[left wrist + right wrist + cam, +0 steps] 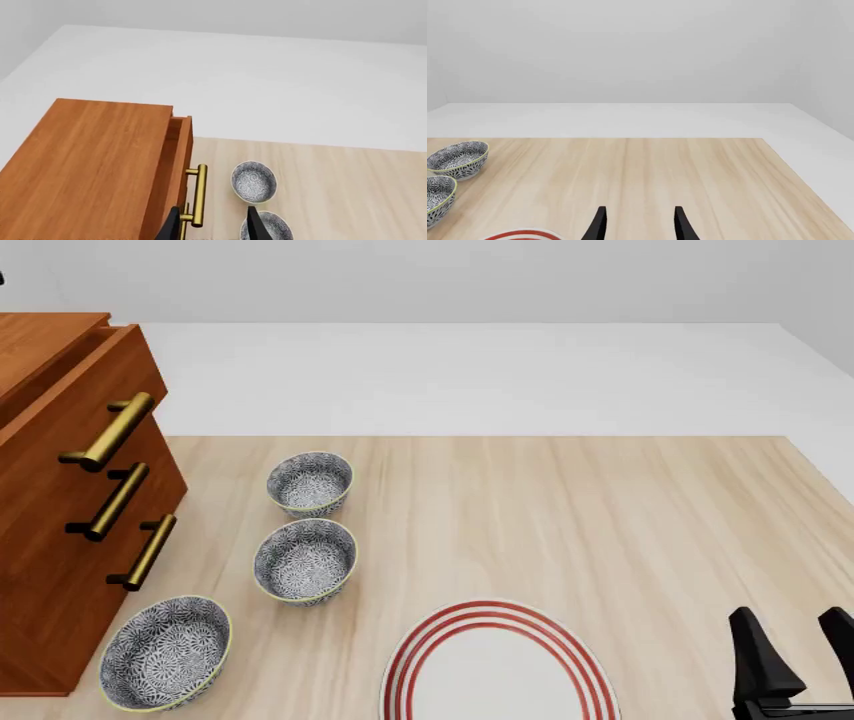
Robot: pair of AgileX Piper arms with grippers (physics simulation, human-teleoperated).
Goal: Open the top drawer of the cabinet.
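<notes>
Opening status: top drawer (83, 380) pulled slightly proud of the cabinet (60, 570), a narrow gap showing behind its front in the left wrist view; judged before the pull.
Cabinet location: left edge of the table (601, 510), at the left margin of the front view, drawer fronts facing right across the table.
Top drawer location: uppermost of three stacked fronts, above two like drawers.
Handle: brass bar handle (198, 195) on two posts, standing off the top drawer front; long axis runs along the front's width.
Left gripper (213, 225): spread, fingers above and well away from the bar; no contact with the bar. Not visible in front view.
Key relation: bar and drawer front lie well below and away from the left fingertips, cabinet body beyond that. Pull direction judged away from the cabinet, toward the bowls.
Nearer arm: left, not yet at the handle; right well apart.
Right gripper (801, 660): spread, holding nothing, near table's right front corner, beside the red-ringed plate (501, 665).
Obstacles: three patterned bowls (306, 558) in a row just in front of the cabinet, near the drawer's travel path but lower than the top drawer.
Next move requirement: judged moving down to the handle, closing on the bar, then straight pull perpendicular to the front.
</notes>
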